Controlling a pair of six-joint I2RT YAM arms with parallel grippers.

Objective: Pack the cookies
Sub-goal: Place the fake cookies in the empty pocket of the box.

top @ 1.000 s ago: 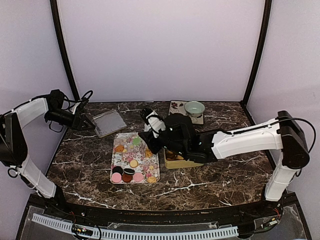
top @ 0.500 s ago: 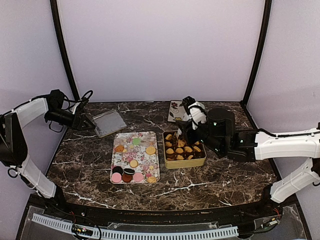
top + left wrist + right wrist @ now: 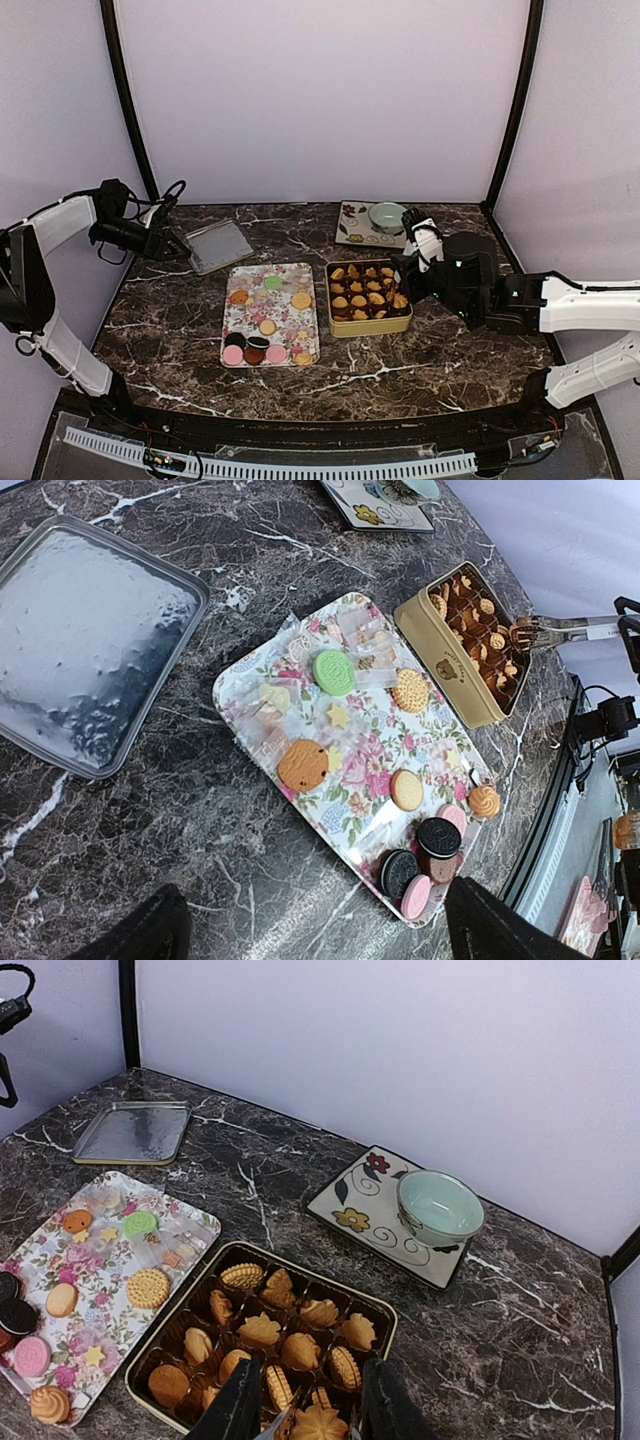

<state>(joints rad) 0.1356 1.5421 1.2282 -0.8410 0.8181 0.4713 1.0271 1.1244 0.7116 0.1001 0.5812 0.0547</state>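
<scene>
Left gripper (image 3: pixel 315 915) is hovering at the far left of the table (image 3: pixel 170 320) beside a silver lid (image 3: pixel 90 650). Its fingers are spread wide and gripping nothing.

Right gripper (image 3: pixel 313 1380) is hanging over the right edge of the gold tin (image 3: pixel 370 328). Its fingers are drawn in narrow, pinching metal tongs (image 3: pixel 570 628) whose pronged tips are sitting over the tin.

Cookies (image 3: pixel 280 1330) are filling most of the tin's brown cups. More are lying on the flowery tray (image 3: pixel 360 780) just left of it: tan, green, pink and dark ones.

One rosette cookie is showing between the right fingers; cannot tell whether the tongs are holding it.

A bowl (image 3: pixel 440 1207) is sitting on a patterned plate (image 3: pixel 350 1205) behind the tin.
</scene>
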